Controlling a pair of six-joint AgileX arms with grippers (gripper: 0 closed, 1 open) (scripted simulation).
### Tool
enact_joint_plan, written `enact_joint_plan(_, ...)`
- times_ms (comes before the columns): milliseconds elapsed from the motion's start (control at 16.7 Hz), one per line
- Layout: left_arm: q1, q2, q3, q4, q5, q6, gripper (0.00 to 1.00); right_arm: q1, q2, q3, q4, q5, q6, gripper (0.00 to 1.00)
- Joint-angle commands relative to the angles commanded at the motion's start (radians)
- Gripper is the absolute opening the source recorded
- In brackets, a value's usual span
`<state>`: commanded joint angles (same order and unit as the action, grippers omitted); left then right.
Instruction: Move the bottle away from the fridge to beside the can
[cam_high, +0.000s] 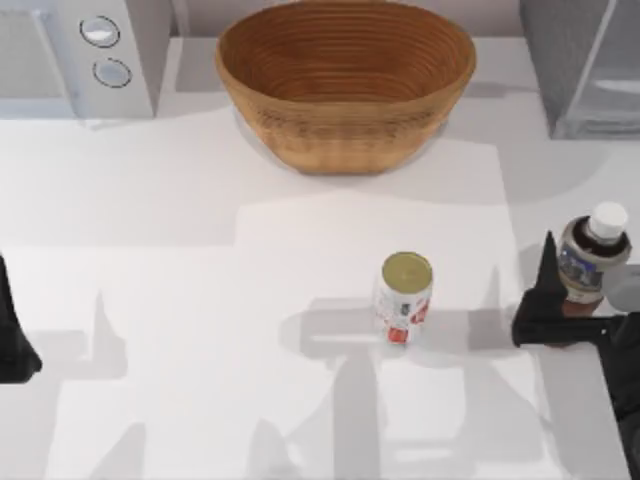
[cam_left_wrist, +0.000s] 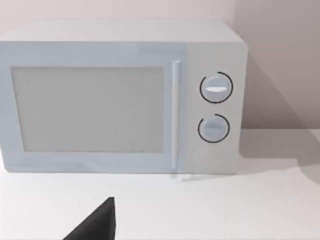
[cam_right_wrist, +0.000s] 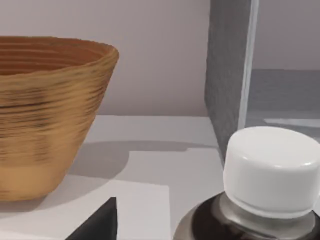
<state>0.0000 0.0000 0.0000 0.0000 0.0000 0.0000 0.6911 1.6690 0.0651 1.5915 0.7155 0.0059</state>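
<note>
Bottle-moving scene, going left to right across the top view: left gripper (cam_high: 15, 340) sits parked at the far left edge, can't tell how its fingers stand. White microwave (cam_high: 85, 50) is upper left, wicker basket (cam_high: 345, 80) top centre. The can (cam_high: 405, 297) stands upright on the bench (cam_high: 180, 300), right of centre. Bottle (cam_high: 593, 252) is upright near the right edge, below the fridge (cam_high: 590, 65) in the upper right. Right gripper (cam_high: 580, 305) looks spread wide around the bottle's base.
</note>
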Motion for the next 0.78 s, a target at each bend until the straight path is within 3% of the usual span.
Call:
enact_joint_plan(360,0.0,0.0,0.0,0.0,0.0,0.0,1.0,-0.074,-0.211,0.05,-0.189,-0.068,0.005,1.0)
enact_joint_plan(780,0.0,0.0,0.0,0.0,0.0,0.0,1.0,-0.283,-0.733,0.036,-0.727,-0.277,0.014,1.0)
